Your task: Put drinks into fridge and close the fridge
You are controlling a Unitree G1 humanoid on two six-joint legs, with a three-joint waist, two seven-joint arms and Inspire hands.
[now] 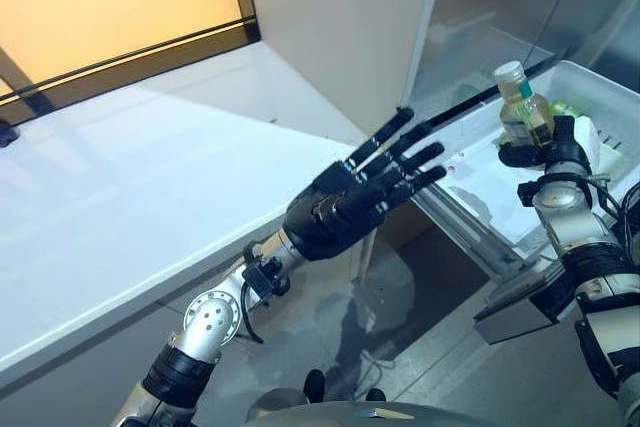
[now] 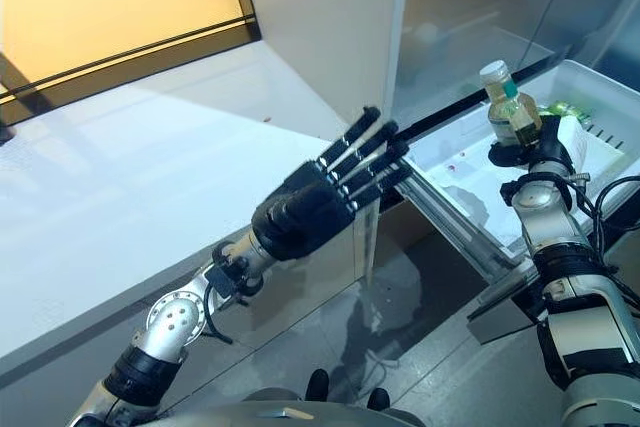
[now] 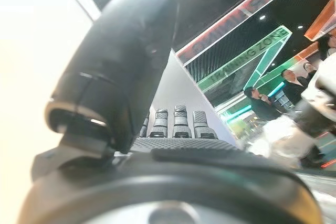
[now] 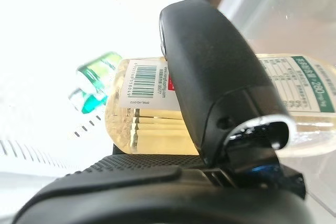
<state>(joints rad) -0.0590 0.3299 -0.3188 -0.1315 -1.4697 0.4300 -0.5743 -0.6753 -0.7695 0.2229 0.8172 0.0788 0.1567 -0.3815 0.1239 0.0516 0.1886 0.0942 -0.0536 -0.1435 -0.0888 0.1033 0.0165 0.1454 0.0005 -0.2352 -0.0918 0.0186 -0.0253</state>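
Note:
My right hand (image 1: 560, 147) is shut on a bottle (image 1: 525, 107) of pale yellow drink with a white cap. It holds the bottle upright over the white fridge tray (image 1: 480, 182) at the right. In the right wrist view the thumb (image 4: 220, 82) lies across the bottle's label (image 4: 147, 80). My left hand (image 1: 345, 202) hangs open in the middle of the scene. Its fingers are straight and point toward the tray, and it holds nothing.
A second, green-capped bottle (image 4: 97, 80) lies in the tray beyond the held one. A tall white panel (image 1: 340, 17) stands behind my left hand. A long white counter (image 1: 130, 197) runs along the left. People stand far off in the left wrist view.

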